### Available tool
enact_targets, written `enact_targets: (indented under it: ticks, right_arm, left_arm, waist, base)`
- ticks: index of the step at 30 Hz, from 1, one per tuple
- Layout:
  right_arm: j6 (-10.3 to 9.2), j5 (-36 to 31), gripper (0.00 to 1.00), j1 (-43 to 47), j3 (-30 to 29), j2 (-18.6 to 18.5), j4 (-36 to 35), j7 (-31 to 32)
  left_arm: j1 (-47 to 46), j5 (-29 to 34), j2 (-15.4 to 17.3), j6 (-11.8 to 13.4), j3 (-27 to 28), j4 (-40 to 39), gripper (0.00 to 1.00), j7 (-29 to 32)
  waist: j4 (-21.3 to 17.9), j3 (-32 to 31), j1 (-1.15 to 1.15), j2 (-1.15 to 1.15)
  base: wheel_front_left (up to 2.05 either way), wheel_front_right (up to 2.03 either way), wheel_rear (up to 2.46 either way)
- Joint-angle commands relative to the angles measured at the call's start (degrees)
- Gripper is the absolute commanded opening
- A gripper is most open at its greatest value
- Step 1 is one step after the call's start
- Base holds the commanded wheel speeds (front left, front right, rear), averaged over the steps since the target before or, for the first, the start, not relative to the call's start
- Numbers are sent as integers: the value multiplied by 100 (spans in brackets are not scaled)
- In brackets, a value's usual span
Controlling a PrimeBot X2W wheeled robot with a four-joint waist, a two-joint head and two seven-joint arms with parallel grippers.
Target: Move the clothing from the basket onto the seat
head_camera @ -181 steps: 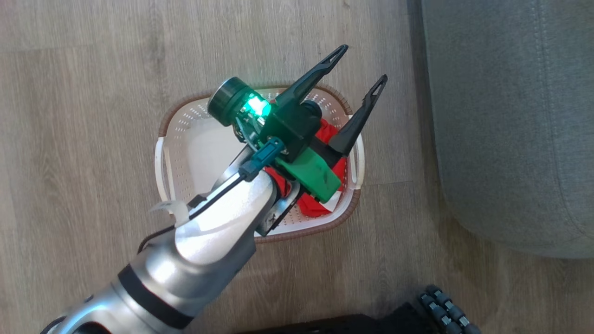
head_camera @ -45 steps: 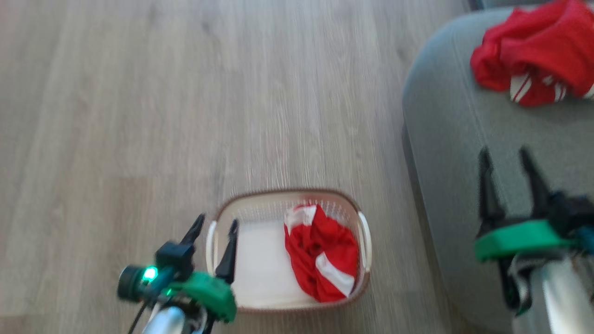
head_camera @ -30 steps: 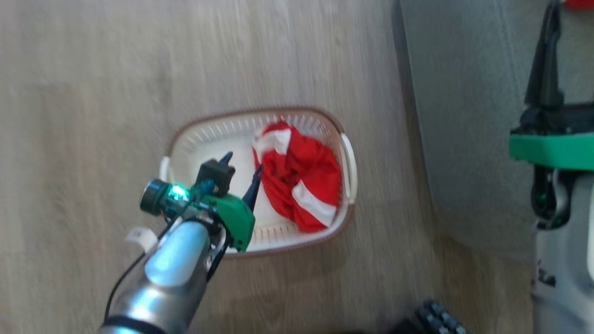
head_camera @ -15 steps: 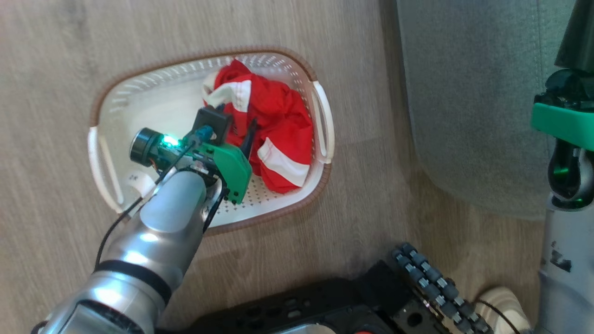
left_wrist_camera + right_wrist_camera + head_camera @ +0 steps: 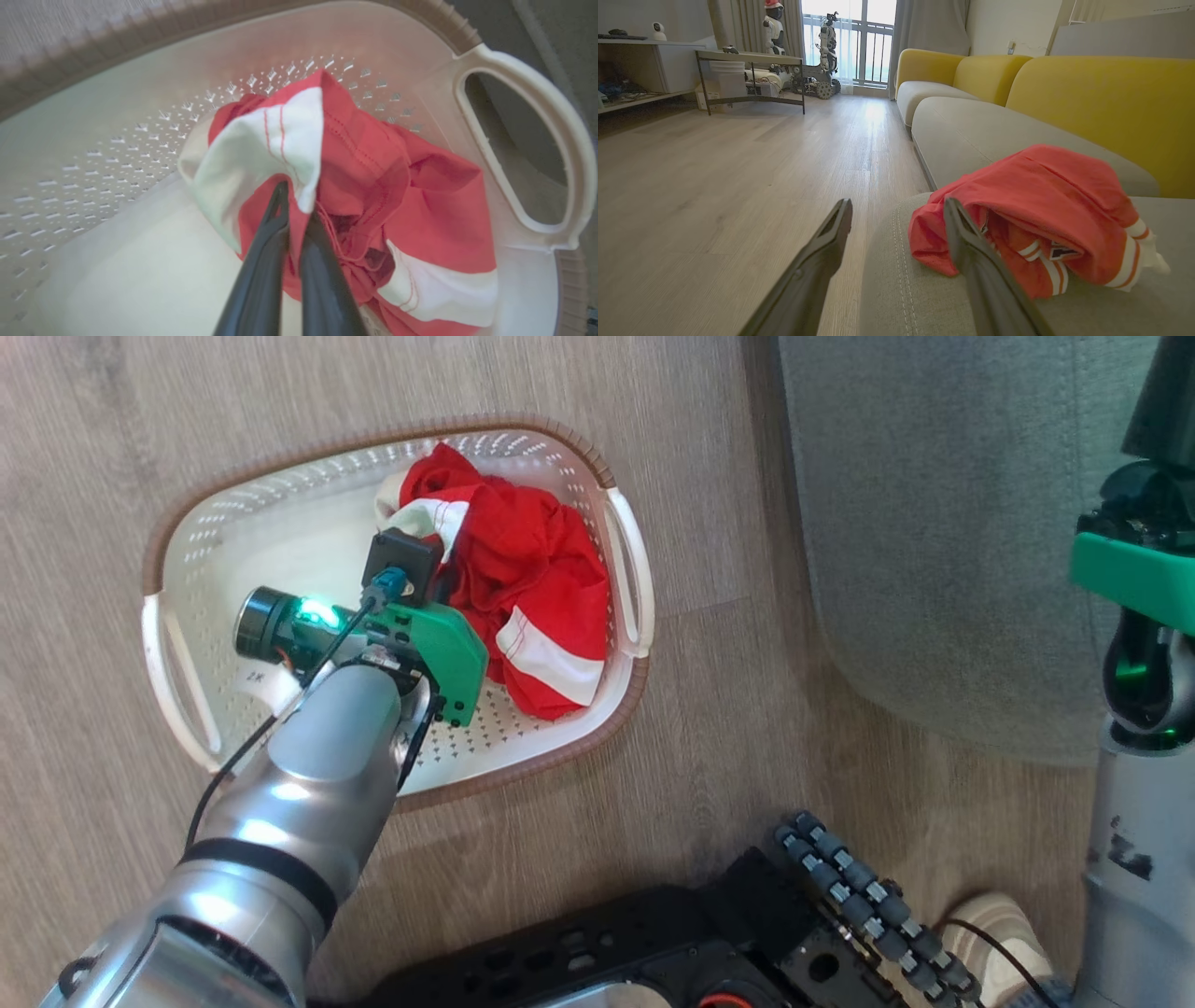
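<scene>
While my left gripper (image 5: 294, 201) is clenched deep in the basket (image 5: 280, 513), its two dark fingers pressed together with their tips at a white panel of the red jersey (image 5: 387, 186), the step in hand is the grasp on the one piece left to move. A fold shows between the fingers, so I judge that a pinch of cloth is caught between them. This jersey lies crumpled at the end of the basket nearest the seat (image 5: 934, 523), and the basket stands on the wood floor (image 5: 75, 756) just beside that grey-green seat. My right gripper (image 5: 897, 202) hangs released over the seat's edge, fingers wide apart and holding nothing, near where the other jersey (image 5: 1045, 196) lies in a heap. The next move, as I judge it, calls for a straight lift until the cloth hangs clear of the basket, then a swing across to the seat, letting go beside the other jersey. A loose pinch could let the jersey slip back.
</scene>
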Motion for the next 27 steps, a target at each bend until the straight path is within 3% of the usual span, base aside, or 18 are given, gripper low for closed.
enact_targets:
  ticks: [1, 8, 19, 27]
  right_arm:
    - [-2, 25, 100, 109, 97, -2, -180, -35]
    - [-2, -86, 100, 271, 267, -2, 82, -35]
    - [-2, -301, 100, 815, 538, -2, 780, -35]
    - [-2, -325, 100, 1577, 734, -2, 1562, -35]
  left_arm:
    - [109, -88, 16, 11, 43, -79, 0, -75]
    - [346, -309, 16, -12, -39, -379, 0, -124]
    - [957, 57, 129, 83, 296, -1497, 0, -128]
    - [1589, 286, 162, 41, 782, -2420, 0, -129]
  waist:
    - [18, -77, 0, 0]
    - [185, -658, 0, 0]
    - [595, -2137, 0, 0]
    - [898, -3724, 0, 0]
  base:
    - [0, 0, 0]
    - [0, 0, 0]
    - [0, 0, 0]
    - [0, 0, 0]
